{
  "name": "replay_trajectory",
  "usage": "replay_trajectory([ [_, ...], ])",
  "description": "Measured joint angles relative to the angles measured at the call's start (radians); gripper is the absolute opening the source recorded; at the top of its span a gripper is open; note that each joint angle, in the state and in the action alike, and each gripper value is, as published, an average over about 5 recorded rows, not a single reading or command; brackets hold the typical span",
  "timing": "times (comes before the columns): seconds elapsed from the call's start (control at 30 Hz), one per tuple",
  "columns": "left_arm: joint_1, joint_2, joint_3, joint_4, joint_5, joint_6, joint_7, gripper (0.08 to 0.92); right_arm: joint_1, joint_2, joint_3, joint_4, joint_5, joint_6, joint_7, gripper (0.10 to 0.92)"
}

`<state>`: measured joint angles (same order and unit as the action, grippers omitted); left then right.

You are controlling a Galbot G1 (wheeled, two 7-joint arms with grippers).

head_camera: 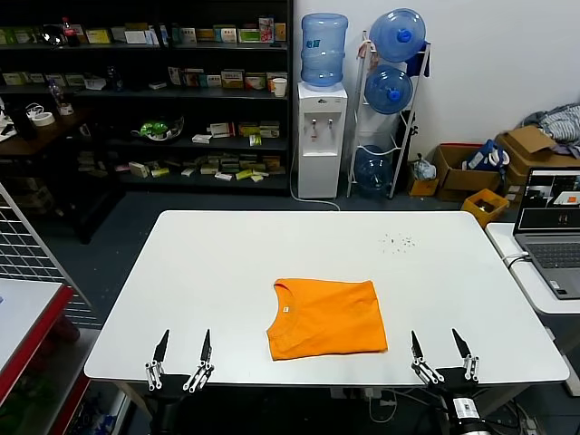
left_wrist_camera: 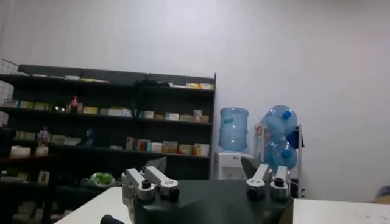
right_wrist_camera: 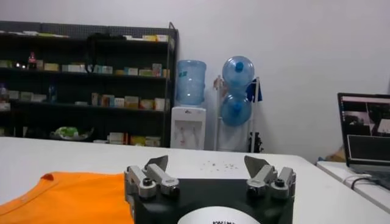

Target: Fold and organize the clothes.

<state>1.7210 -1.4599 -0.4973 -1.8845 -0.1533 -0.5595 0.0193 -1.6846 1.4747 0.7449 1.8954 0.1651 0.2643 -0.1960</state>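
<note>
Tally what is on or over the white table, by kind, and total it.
Orange T-shirt, folded: 1
Robot hands, both open at the near edge, left hand and right hand: 2
Patch of small dark specks: 1
Total: 4

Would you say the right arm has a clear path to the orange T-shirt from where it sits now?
Probably yes. The right gripper is open at the table's near edge, beside the folded T-shirt, with nothing between them.
</note>
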Motion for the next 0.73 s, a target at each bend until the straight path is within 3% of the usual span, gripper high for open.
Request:
replay_trajectory([
  [0.73,-0.001,-0.005,0.003,-0.002,0.011,0.002,0.007,0.823,0.003,0.007,-0.003,-0.008,-0.017,0.003,-0.016,0.823],
])
